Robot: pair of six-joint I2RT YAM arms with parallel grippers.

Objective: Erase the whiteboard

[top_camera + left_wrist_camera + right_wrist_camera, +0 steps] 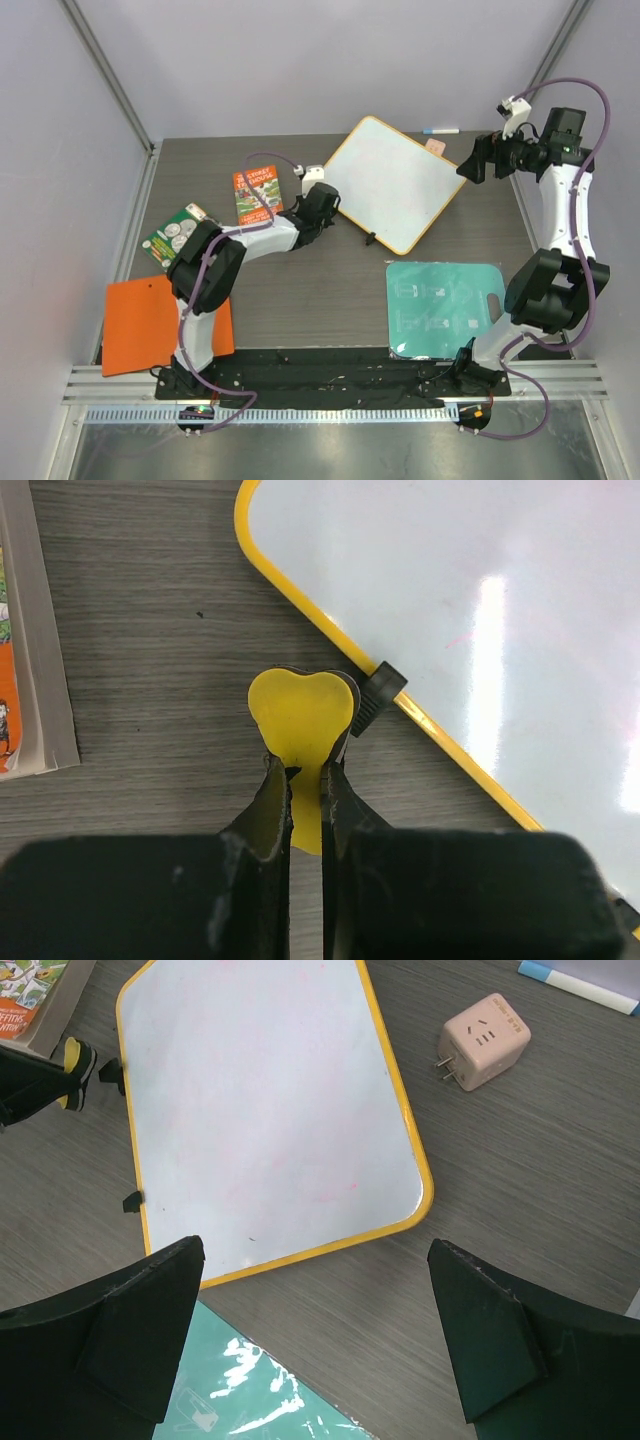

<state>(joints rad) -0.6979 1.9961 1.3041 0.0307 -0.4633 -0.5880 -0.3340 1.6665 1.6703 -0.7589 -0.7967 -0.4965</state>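
Here, the left gripper [305, 772] pinches a yellow heart-shaped pad [300, 708] just beside the whiteboard [395, 180], which lies angled at the table's [300, 290] far edge, right of centre. Over the far right corner, the right gripper [315, 1260] hangs wide open.

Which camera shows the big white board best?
The right wrist view: the large white board with the orange-yellow rim lies nearly whole in it, faint pink smears showing. The top view shows it whole but small, smears lost. The left wrist view catches only part of the white face and rim, and two black feet.
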